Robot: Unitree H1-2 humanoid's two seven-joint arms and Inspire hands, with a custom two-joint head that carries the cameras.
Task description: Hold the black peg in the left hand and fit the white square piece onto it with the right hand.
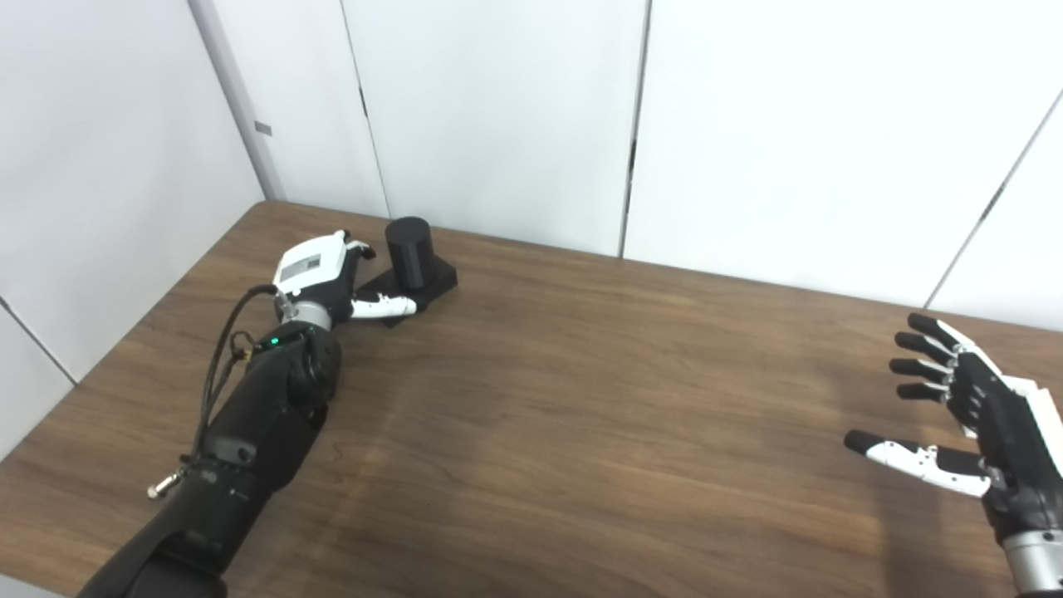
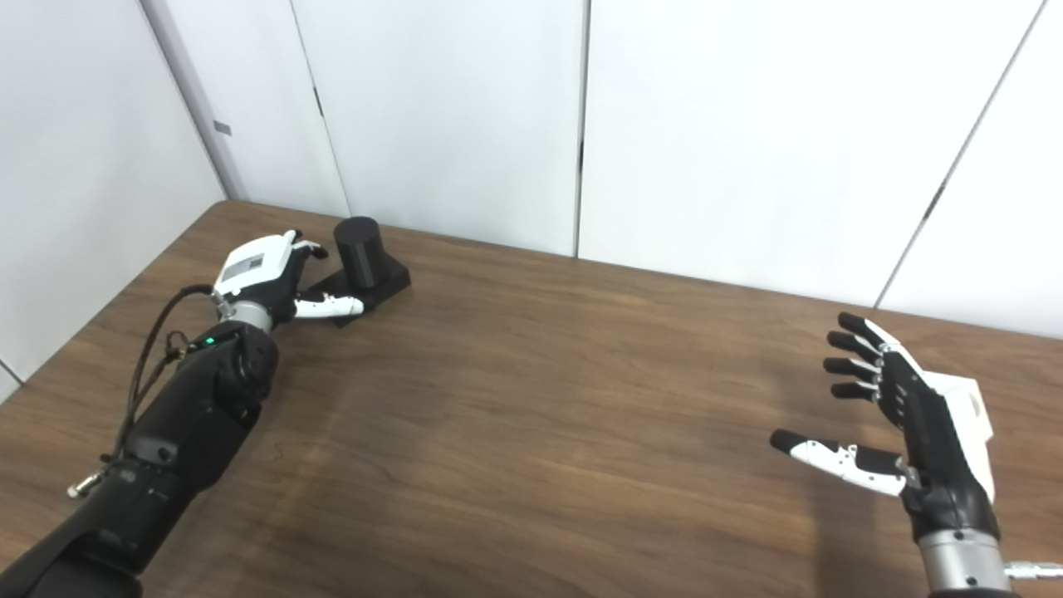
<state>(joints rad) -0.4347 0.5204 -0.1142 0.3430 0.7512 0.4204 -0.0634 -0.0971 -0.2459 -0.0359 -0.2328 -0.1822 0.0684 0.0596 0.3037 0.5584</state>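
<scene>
Reaching toward the far left corner of the desk, the left hand sits against the black peg, which stands upright on its flat black base. Thumb lies along the base's near edge; the fingers are hidden behind the hand, so cannot tell whether a grip is closed on it.

Right hand hovers over the near right of the desk, well apart from the peg, fingers spread, holding nothing. A white block, probably the white square piece, shows just behind it, mostly hidden.

Risks, as judged:
- Peg is near the desk's back edge; a backward nudge could slide it into the white panels.
- Grasping the base only may let the peg tilt when lifted.
- Right hand screens the piece from both views, so pickup could miss or knock it away.
</scene>
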